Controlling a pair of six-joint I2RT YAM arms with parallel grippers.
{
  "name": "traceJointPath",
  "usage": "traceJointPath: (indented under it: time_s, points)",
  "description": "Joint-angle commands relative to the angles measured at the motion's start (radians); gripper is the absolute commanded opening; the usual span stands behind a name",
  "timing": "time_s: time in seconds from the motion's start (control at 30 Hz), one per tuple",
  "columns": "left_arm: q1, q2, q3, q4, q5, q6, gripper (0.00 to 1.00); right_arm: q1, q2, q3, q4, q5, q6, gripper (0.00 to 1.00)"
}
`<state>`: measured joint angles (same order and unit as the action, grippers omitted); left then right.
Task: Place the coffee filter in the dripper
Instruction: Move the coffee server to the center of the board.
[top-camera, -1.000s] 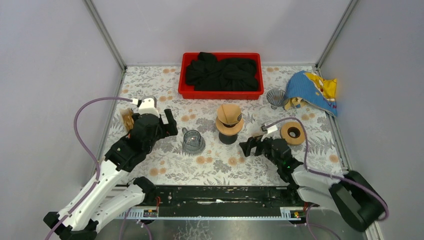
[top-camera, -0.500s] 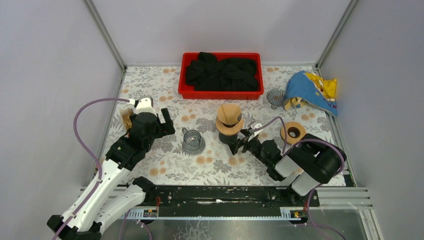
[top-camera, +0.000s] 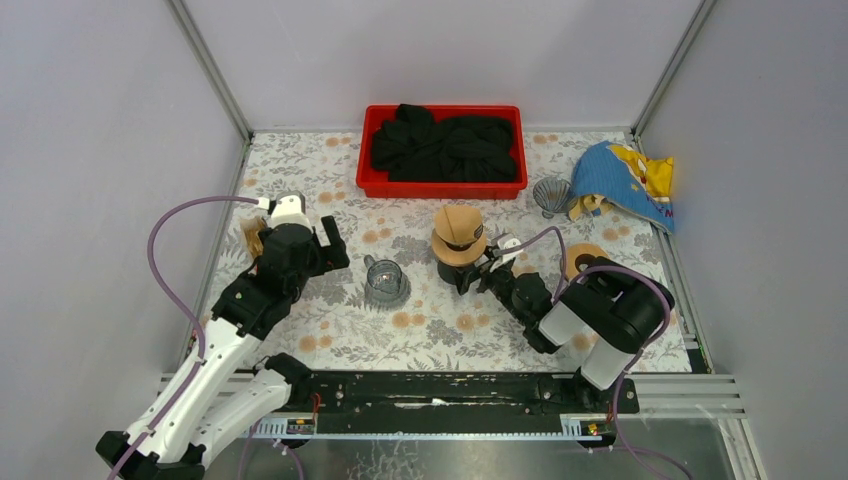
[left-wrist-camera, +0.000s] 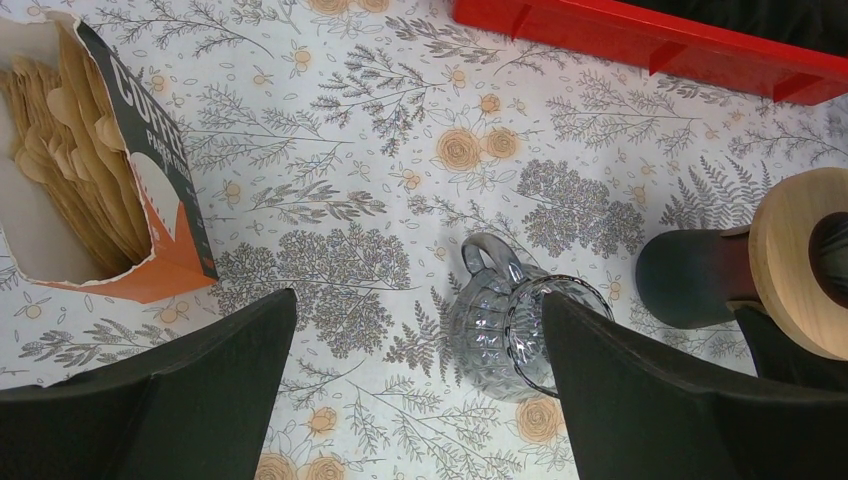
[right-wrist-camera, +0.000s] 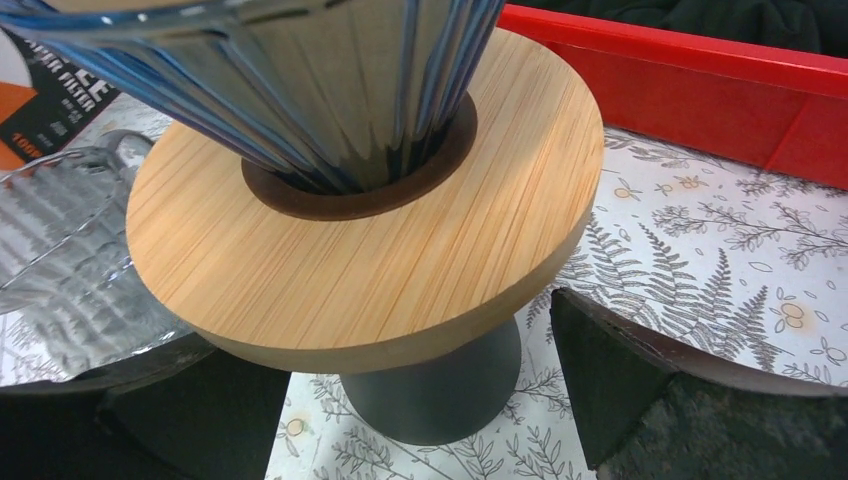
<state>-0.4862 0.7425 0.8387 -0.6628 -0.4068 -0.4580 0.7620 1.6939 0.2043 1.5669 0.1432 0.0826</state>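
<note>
The dripper (top-camera: 459, 238) is a ribbed glass cone (right-wrist-camera: 330, 90) set in a round wooden disc (right-wrist-camera: 400, 260) on a dark cup (right-wrist-camera: 440, 395) at mid-table. A brown coffee filter (top-camera: 458, 226) sits in the cone's top. My right gripper (top-camera: 476, 276) is open, low under the disc, one finger on each side of the dark cup with a gap on both sides. An opened box of brown filters (left-wrist-camera: 95, 170) lies on the left. Beside it my left gripper (top-camera: 331, 248) hovers open and holds nothing, over the mat near a glass mug (left-wrist-camera: 520, 330).
A red tray (top-camera: 443, 186) of black cloth stands at the back. A second glass cone (top-camera: 550, 195) and a blue and yellow bag (top-camera: 625, 182) lie at the back right. A loose wooden ring (top-camera: 585, 256) is behind my right arm.
My right arm has swung left from beside the loose wooden ring to the dripper, its open fingers now either side of the dark cup. The left arm has barely moved.
</note>
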Motion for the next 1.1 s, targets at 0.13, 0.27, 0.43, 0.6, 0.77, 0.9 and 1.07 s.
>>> traceJointPath:
  time_s: [0.13, 0.27, 0.43, 0.6, 0.77, 0.9, 1.07]
  points:
    - [0.011, -0.002, -0.006, 0.066, 0.005, 0.013, 1.0, 0.008, 0.06, 0.058, 0.133, 0.192, -0.027, 0.99]
    - [0.012, 0.001, -0.007, 0.067, 0.006, 0.014, 1.0, 0.007, 0.088, 0.087, 0.132, 0.239, -0.051, 0.99]
    - [0.014, 0.008, -0.006, 0.068, 0.009, 0.014, 1.0, 0.006, 0.12, 0.123, 0.133, 0.291, -0.082, 0.99]
    - [0.02, 0.024, -0.007, 0.07, 0.03, 0.016, 1.0, -0.005, 0.143, 0.154, 0.132, 0.328, -0.079, 0.99]
    - [0.027, 0.064, -0.004, 0.074, 0.083, 0.013, 1.0, -0.013, 0.144, 0.158, 0.132, 0.313, -0.072, 0.99]
    - [0.028, 0.101, -0.002, 0.075, 0.124, -0.008, 1.0, -0.013, 0.106, 0.117, 0.132, 0.258, -0.038, 0.99]
    - [0.028, 0.169, -0.002, 0.085, 0.212, -0.054, 1.0, -0.012, 0.025, 0.025, 0.136, 0.227, 0.015, 0.99]
